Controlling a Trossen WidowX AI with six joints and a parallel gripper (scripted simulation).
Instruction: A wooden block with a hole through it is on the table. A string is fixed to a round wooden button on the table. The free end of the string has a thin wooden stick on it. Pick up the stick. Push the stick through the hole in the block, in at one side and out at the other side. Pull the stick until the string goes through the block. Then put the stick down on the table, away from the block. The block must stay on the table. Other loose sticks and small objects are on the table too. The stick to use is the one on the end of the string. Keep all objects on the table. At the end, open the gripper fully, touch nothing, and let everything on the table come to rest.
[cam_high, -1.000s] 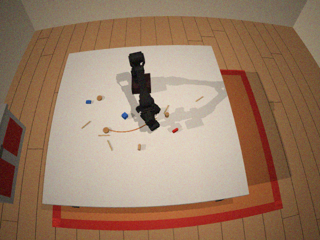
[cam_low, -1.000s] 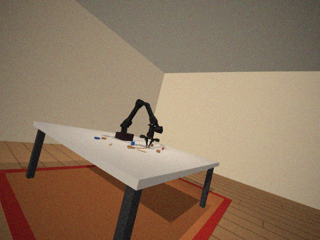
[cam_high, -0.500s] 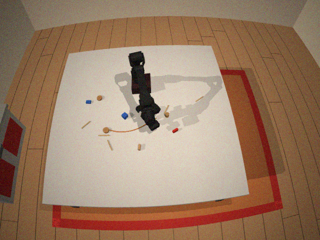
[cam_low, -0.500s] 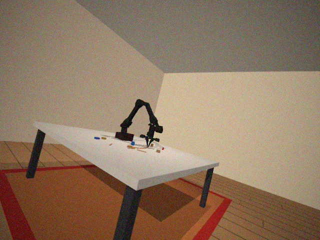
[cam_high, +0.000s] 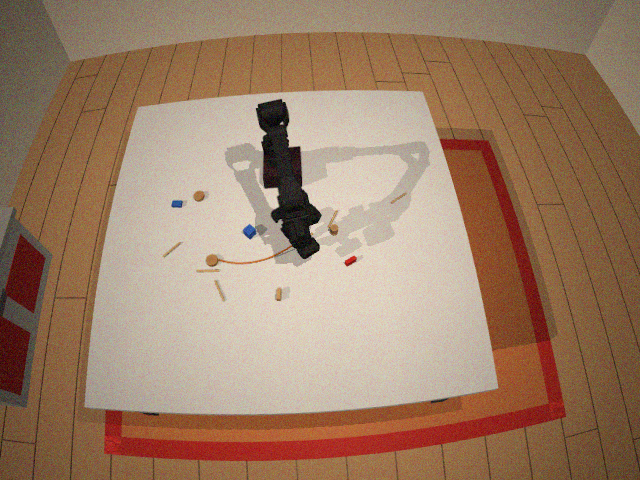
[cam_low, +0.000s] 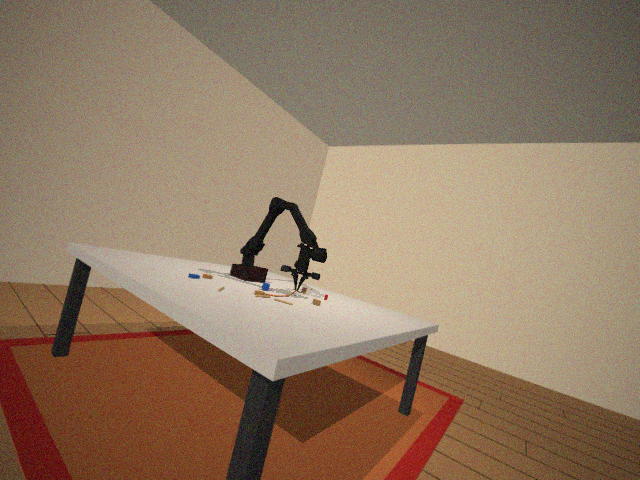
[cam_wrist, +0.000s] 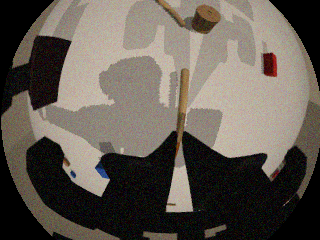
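My gripper (cam_low: 297, 289) (cam_wrist: 179, 135) is shut on the string's stick (cam_wrist: 184, 92) near its string end, low at the table; whether the stick touches the table I cannot tell. The stick points away from the fingers in the wrist view. The orange string (cam_high: 242, 262) (cam_wrist: 177, 148) curves left from the gripper to the round wooden button (cam_high: 211, 259) (cam_low: 259, 292). A small tan wooden piece (cam_high: 278, 293) (cam_low: 316, 302), seemingly the block, stands apart from the gripper, toward the front; its hole is too small to make out. In the top view the arm hides the fingertips.
A wooden cylinder (cam_high: 333, 229) (cam_wrist: 205, 20) and a loose stick (cam_high: 332, 219) lie beyond the held stick. A red piece (cam_high: 350, 260) (cam_wrist: 270, 65) lies right, a blue cube (cam_high: 249, 231) (cam_low: 265, 286) left. Other loose sticks lie near the button, and one (cam_high: 398, 197) far right.
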